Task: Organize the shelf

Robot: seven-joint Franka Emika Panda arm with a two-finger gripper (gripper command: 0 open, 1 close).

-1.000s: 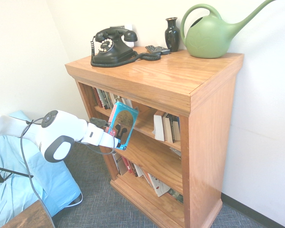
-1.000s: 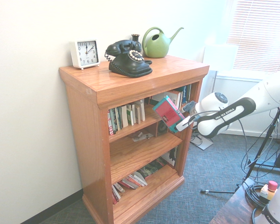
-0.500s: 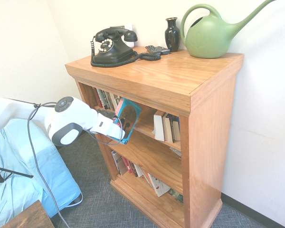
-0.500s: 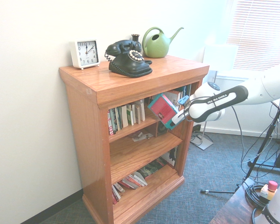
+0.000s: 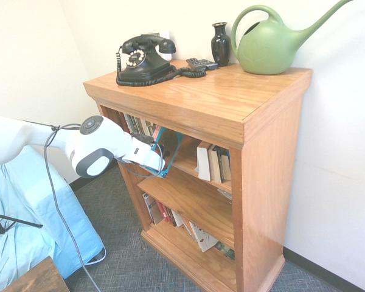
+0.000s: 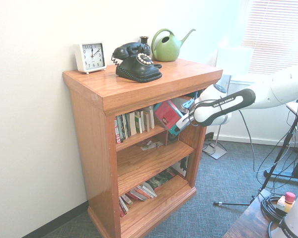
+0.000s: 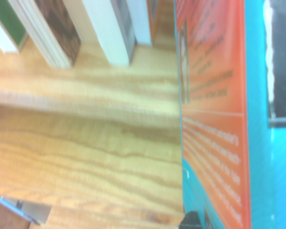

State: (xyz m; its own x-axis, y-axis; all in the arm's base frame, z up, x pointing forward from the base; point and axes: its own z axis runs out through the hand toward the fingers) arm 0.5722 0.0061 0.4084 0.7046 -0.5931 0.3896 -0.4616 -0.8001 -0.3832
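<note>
The shelf [image 5: 231,103] is an orange-brown wooden bookcase with three tiers, also seen from the other side [image 6: 154,84]. My gripper [image 5: 161,161] is shut on a teal-edged book with a red cover [image 5: 172,146], holding it tilted at the mouth of the top tier. In the second exterior view the book [image 6: 167,115] sits partly inside that tier, right of a row of upright books [image 6: 136,123], with the gripper [image 6: 180,124] at its lower corner. The wrist view shows the book's red and teal cover [image 7: 214,119] close above the wooden shelf board [image 7: 86,143].
On top stand a black telephone [image 5: 143,58], a black vase [image 5: 220,42], a remote [image 5: 201,62], a green watering can [image 5: 267,45] and a white clock [image 6: 91,56]. More books lean on the bottom tier [image 5: 198,234]. A dark table corner [image 5: 39,278] is nearby.
The arm has swung up and toward the shelf, carrying the book from in front of the top tier into its opening.
</note>
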